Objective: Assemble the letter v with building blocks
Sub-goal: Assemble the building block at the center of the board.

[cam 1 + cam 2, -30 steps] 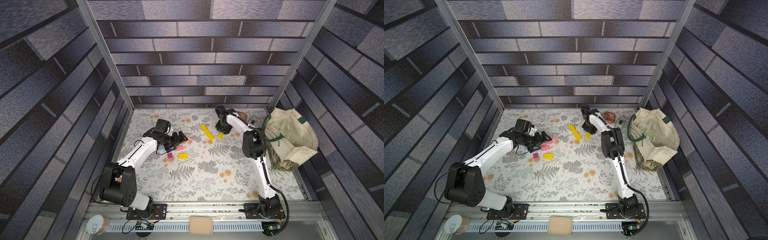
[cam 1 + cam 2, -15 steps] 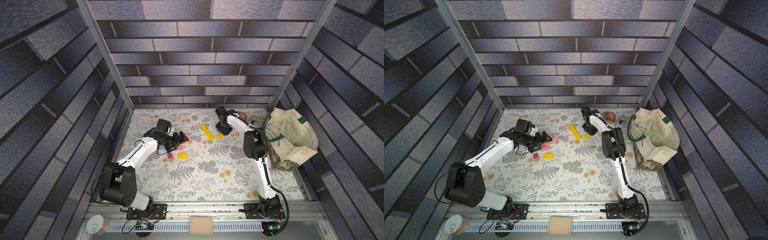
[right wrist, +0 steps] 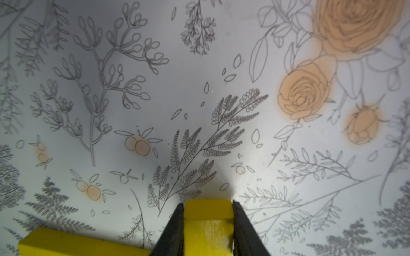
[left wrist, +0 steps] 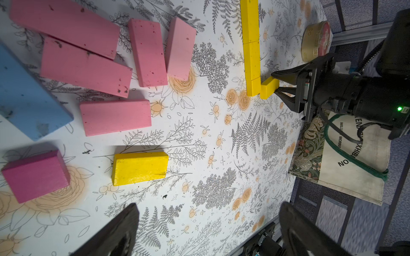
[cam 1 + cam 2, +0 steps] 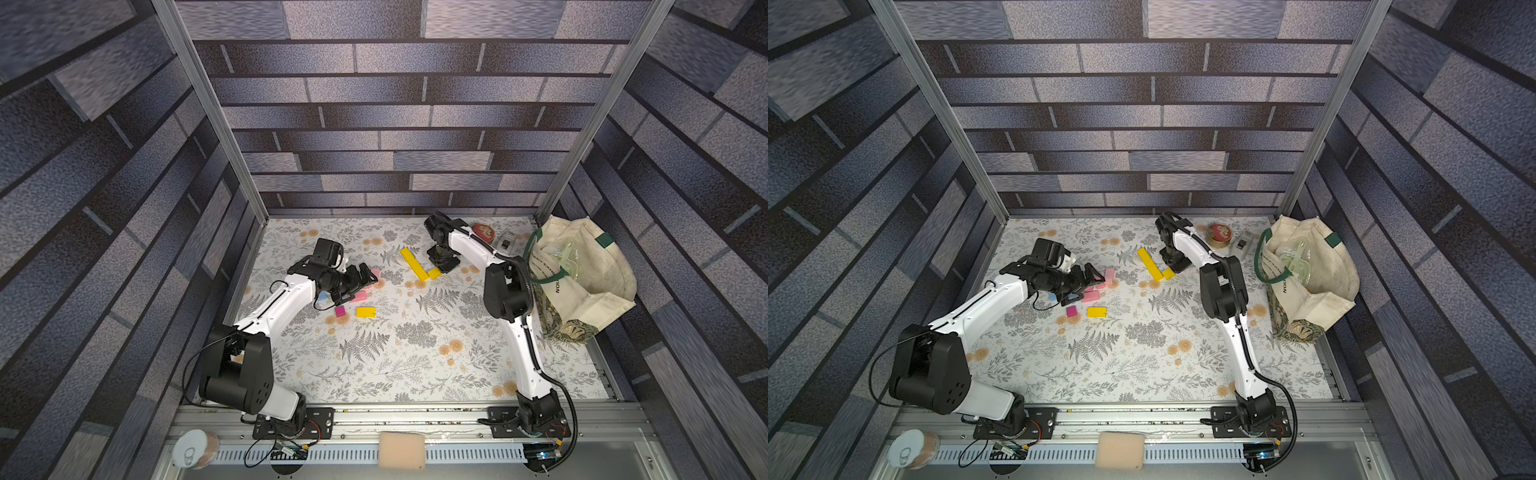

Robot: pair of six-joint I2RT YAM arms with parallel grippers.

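**Change in the last second.** The right gripper (image 4: 277,85) has moved the short yellow block (image 4: 269,88) the last short way in to the yellow row (image 4: 251,51). A second ago, a strip of bare desk (image 5: 415,365) appeared to separate the block from the row's end nearer the robot bases. The block's corner now touches that end, and the block angles away from the row. The jaws have narrowed slightly and clamp the block by its two sides. The right wrist view shows yellow filling the space between the fingers. Whether the block rests fully on the desk cannot be told.

**No change.** The left gripper (image 4: 210,230) stays spread wide and empty. It hovers well apart from the row, over the pink blocks (image 4: 146,53), the blue block (image 4: 26,99), the magenta cube (image 4: 35,176) and the loose yellow block (image 4: 139,168).

**Meaning for the task.** The row probably serves as one stroke of the V. The held block then marks the vertex and begins the second stroke. That stroke is one block long, so the letter is judged about half built. The next move calls for a clean release that does not drag the block off the row's end.
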